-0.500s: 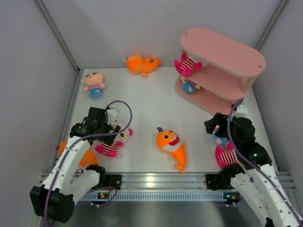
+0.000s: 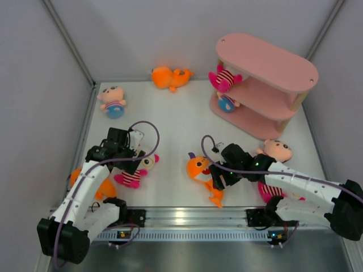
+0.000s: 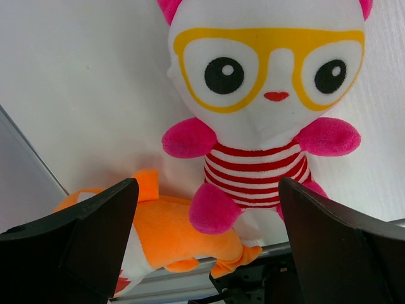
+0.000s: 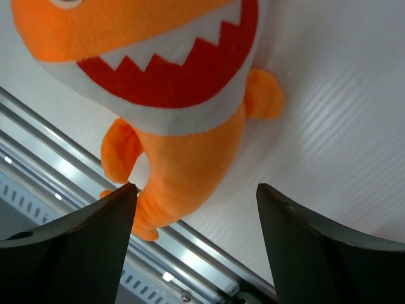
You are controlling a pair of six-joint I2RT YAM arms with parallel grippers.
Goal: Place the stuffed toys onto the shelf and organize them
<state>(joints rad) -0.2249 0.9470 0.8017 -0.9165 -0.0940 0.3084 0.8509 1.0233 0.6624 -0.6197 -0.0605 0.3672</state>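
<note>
Your right arm (image 2: 295,180) half hides a striped doll (image 2: 265,191), near right. Left jaws and right jaws stand released, empty; that arm has swung left over the centre shark (image 2: 198,168), shelf (image 2: 266,62) far right.

Open white tabletop (image 2: 170,122) spans the frame's centre; the pink three-tier wooden shelf (image 2: 266,62) blocks the upper right, an orange plush shark (image 2: 198,166) the lower centre.

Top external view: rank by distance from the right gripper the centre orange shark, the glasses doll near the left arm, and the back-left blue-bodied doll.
1. Centre orange shark, mid-table, right at the right gripper.
2. Glasses doll, off to the left.
3. Blue-bodied doll, back-left corner.
</note>
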